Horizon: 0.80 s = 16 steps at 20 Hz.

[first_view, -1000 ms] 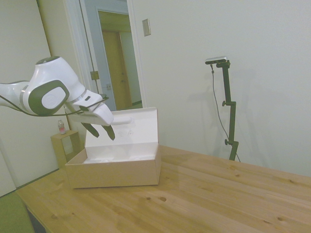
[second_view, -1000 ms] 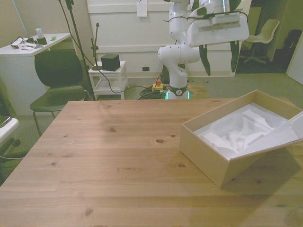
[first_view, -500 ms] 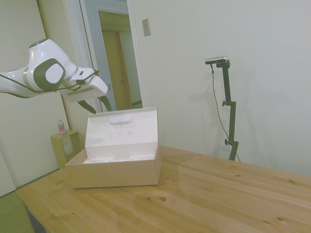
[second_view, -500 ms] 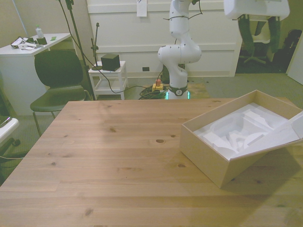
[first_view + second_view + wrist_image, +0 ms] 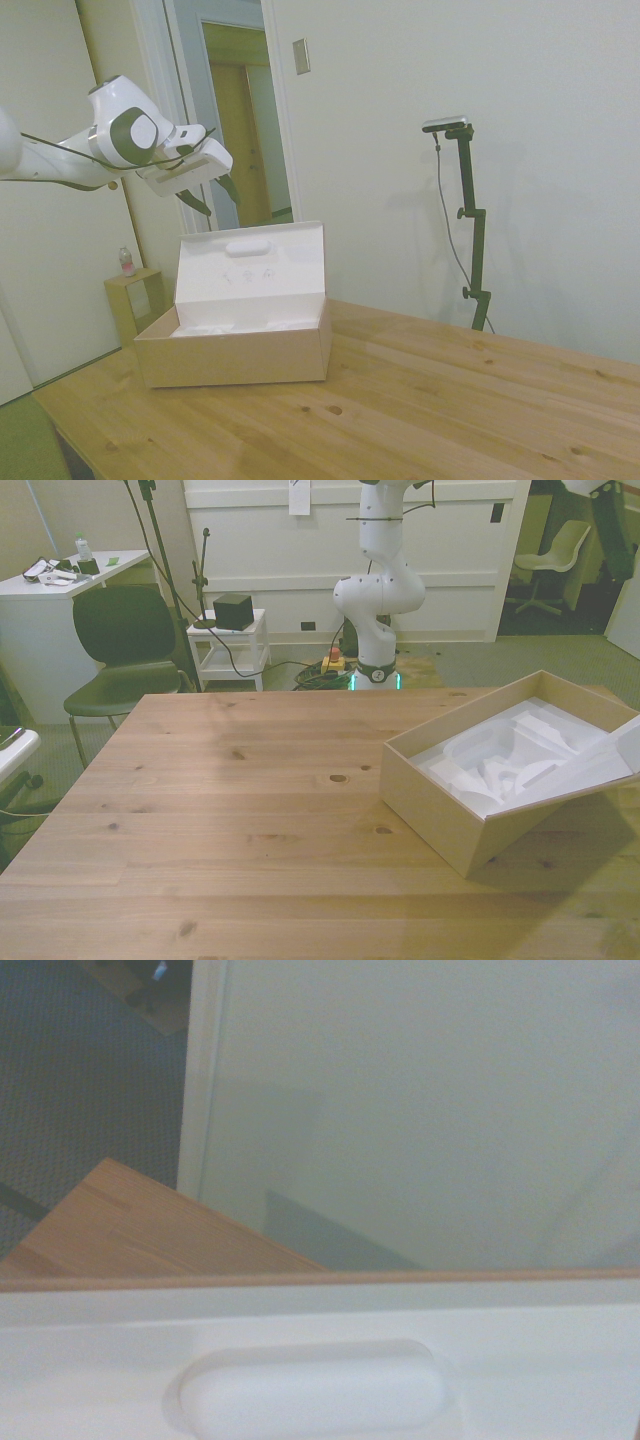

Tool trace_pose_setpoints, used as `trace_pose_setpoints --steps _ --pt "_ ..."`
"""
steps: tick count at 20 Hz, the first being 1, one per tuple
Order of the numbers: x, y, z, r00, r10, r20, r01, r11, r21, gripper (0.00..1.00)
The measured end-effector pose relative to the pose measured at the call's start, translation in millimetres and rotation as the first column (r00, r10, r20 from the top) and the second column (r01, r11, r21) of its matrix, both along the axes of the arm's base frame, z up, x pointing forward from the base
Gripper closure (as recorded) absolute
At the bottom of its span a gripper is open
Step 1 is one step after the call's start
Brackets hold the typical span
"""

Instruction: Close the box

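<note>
The box (image 5: 235, 345) sits on the wooden worktop (image 5: 420, 400), close to the end nearest the arm in the side view and at the front view's right (image 5: 500, 800), partly cut off by the picture's edge there. It is long and rectangular, plain brown cardboard outside and white inside. The lid (image 5: 250, 265) stands open, hinged along the far long side and raised close to upright, its white inner face turned toward the side camera. A raised oval shape (image 5: 243, 246) sits near the lid's top edge, and the wrist view shows the same oval (image 5: 310, 1395) from close by, just under the lid's thin brown rim. In the front view the tray holds a white moulded insert (image 5: 505, 760) with curved recesses.

The gripper (image 5: 215, 195) hangs in the air above and in front of the lid's top edge, apart from it, touching nothing. Its dark jaws are spread with a clear gap between them and hold nothing.

Behind the box, off the worktop, a small wooden stand (image 5: 135, 300) carries a little bottle (image 5: 126, 262).
</note>
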<state>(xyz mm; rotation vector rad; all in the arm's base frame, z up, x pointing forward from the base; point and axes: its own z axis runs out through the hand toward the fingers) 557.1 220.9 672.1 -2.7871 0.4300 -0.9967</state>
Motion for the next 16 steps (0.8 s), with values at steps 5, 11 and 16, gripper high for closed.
trace_pose_setpoints --steps 5,11,16 --pt "28 9 -8 1.0 0.011 -0.01 -0.011 1.0 -0.019 0.0" --pt "60 23 -19 0.999 0.028 -0.029 -0.03 0.998 -0.059 0.0" --pt "96 40 -35 0.997 0.049 -0.056 -0.054 0.994 -0.092 0.0"
